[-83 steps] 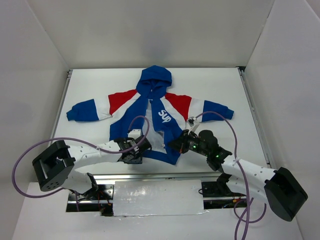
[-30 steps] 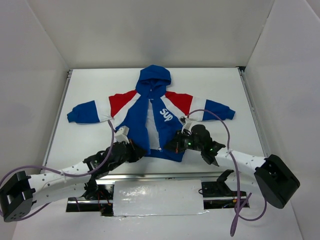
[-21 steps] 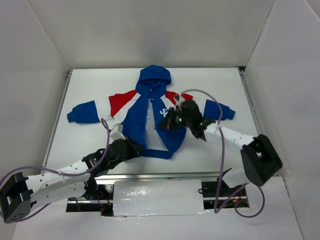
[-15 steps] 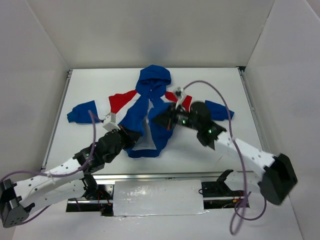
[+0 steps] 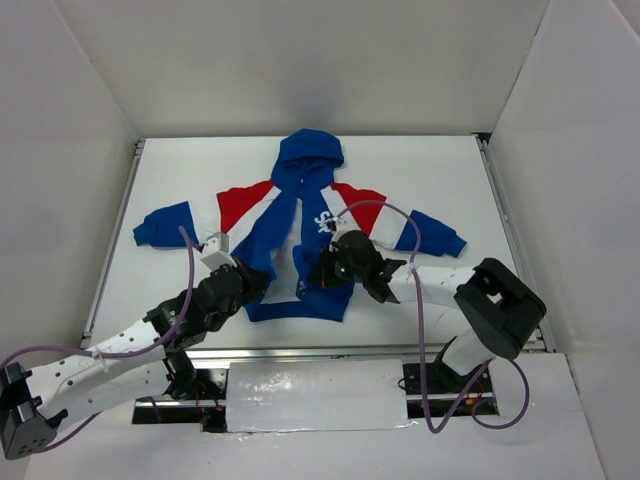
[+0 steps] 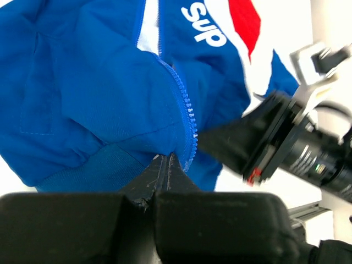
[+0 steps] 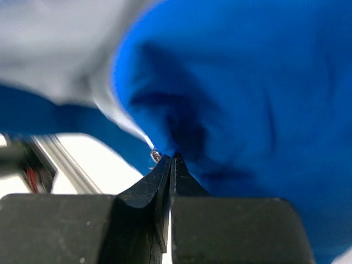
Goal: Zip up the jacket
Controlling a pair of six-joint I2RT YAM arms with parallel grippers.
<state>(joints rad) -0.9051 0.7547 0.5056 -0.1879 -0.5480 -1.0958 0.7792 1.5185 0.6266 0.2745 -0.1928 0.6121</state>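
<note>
Since half a second ago my right hand (image 5: 328,268) has dropped back from the chest to the lower front of the jacket (image 5: 262,238). The jacket lies spread face up mid-worktop (image 5: 430,170), hood away from me, front open. That hand is pinched closed on blue fabric. My left hand (image 6: 165,165) is clamped on the hem right beside the zipper teeth (image 6: 186,118).

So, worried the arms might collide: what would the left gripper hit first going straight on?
The blue hooded jacket, whose hem the left gripper pinches: its front panel along the zipper. The right gripper sits to one side, probably clear.
</note>
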